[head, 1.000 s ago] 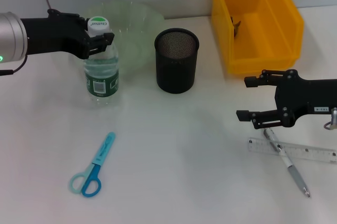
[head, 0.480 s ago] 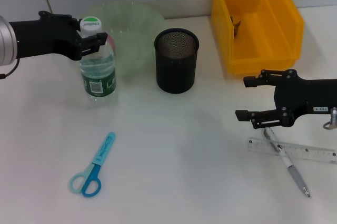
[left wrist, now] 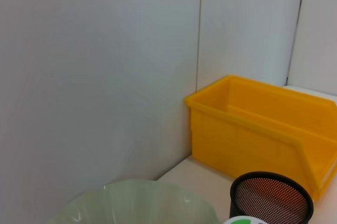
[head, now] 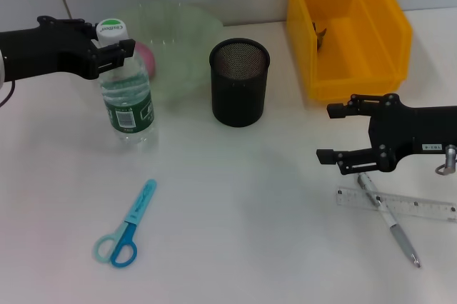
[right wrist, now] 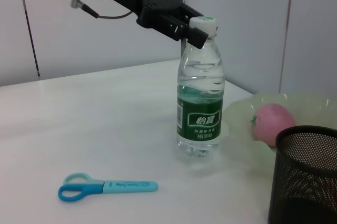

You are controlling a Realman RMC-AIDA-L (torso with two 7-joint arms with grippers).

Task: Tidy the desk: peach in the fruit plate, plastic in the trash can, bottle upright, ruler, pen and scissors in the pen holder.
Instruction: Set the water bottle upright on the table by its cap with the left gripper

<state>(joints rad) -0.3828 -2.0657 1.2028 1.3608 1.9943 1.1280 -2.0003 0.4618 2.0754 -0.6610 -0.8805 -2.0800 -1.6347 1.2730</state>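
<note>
- Yellow trash can (head: 348, 29) stands at the tabletop's (head: 235, 204) far right.
- Bottle (head: 126, 90) stands upright; left hand (head: 114, 47) is at its cap, grip unclear.
- Right hand (head: 335, 133) spread wide above pen (head: 389, 222) and ruler (head: 396, 204).
- Peach (head: 145, 56) lies in fruit plate (head: 178, 40).

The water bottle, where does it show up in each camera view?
Head view: water bottle stands upright beside the green plate, its neck at the left gripper.
Left wrist view: only its cap shows.
Right wrist view: centre.
Shared landmark: black mesh pen holder.
</note>
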